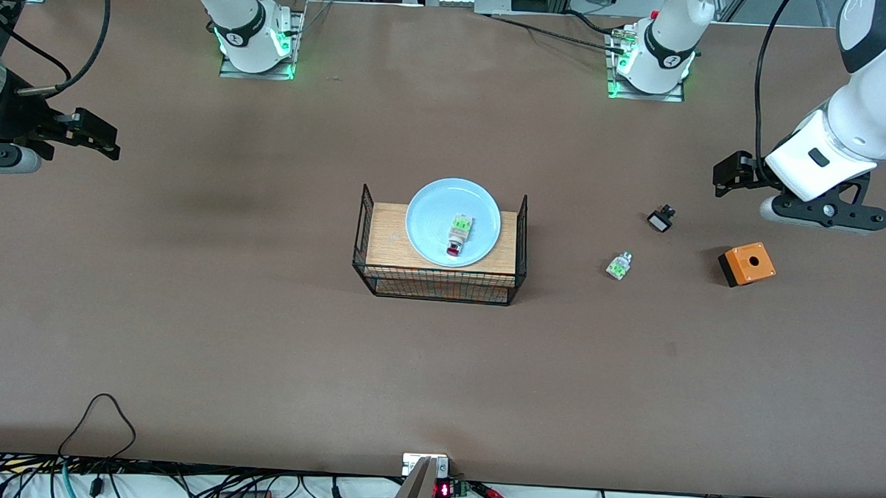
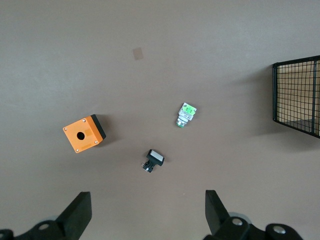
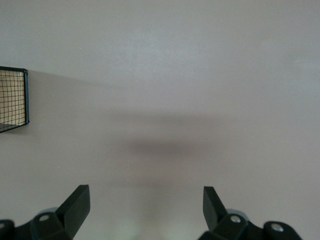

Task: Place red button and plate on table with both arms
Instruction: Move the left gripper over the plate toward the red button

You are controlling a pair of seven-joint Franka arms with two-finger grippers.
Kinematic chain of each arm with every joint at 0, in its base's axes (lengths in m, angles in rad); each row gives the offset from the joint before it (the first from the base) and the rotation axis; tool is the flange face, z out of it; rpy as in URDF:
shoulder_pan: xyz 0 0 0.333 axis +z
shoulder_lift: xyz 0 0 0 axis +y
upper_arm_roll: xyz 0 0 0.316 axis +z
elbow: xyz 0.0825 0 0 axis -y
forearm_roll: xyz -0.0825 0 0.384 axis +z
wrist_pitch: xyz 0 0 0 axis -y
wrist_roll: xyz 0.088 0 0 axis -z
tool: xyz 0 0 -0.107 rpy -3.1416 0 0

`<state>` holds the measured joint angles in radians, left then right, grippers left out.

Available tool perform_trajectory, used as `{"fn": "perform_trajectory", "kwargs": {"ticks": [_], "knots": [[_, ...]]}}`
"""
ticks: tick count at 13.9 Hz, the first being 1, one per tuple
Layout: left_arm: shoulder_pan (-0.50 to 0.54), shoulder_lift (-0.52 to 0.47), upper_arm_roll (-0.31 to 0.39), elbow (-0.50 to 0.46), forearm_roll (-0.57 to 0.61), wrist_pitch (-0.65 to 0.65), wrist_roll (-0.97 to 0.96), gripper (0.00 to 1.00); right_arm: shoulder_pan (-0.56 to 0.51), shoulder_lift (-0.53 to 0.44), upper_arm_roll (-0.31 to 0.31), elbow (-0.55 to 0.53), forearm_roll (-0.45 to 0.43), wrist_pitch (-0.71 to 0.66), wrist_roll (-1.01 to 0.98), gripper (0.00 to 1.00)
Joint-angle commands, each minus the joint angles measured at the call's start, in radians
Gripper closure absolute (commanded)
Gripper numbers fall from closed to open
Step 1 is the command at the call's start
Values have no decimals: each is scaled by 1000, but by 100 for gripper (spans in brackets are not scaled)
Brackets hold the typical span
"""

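Black left gripper [image 2: 145,215], right gripper [image 3: 145,212] raised, spread.

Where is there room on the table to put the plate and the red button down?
The table is bare between the wire rack and the front camera's edge, and toward the right arm's end. It is crowded toward the left arm's end: white-green part, black part, orange box. The plate, holding the red button, sits on the rack.

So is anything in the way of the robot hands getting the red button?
Nothing covers the red button; it lies in the plate on the rack. Both hands, left and right, hang open over bare table.
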<state>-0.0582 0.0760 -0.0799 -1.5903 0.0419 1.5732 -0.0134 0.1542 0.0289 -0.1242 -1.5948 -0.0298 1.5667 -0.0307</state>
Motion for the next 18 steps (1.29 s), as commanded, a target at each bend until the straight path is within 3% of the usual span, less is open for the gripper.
{"fn": "perform_trajectory", "kwargs": {"ticks": [1, 10, 14, 18], "knots": [[0, 19, 3, 53, -7, -30, 20, 0, -8, 3, -2, 16, 14, -2, 3, 0], [-6, 27, -4, 58, -19, -33, -14, 0, -8, 3, -5, 16, 14, -2, 3, 0], [-48, 42, -124, 82, -22, -42, -196, 0, -8, 3, -5, 16, 16, -1, 3, 0], [-72, 86, -168, 73, -166, -26, -270, 0, -10, 3, -5, 16, 14, -1, 3, 0]]}}
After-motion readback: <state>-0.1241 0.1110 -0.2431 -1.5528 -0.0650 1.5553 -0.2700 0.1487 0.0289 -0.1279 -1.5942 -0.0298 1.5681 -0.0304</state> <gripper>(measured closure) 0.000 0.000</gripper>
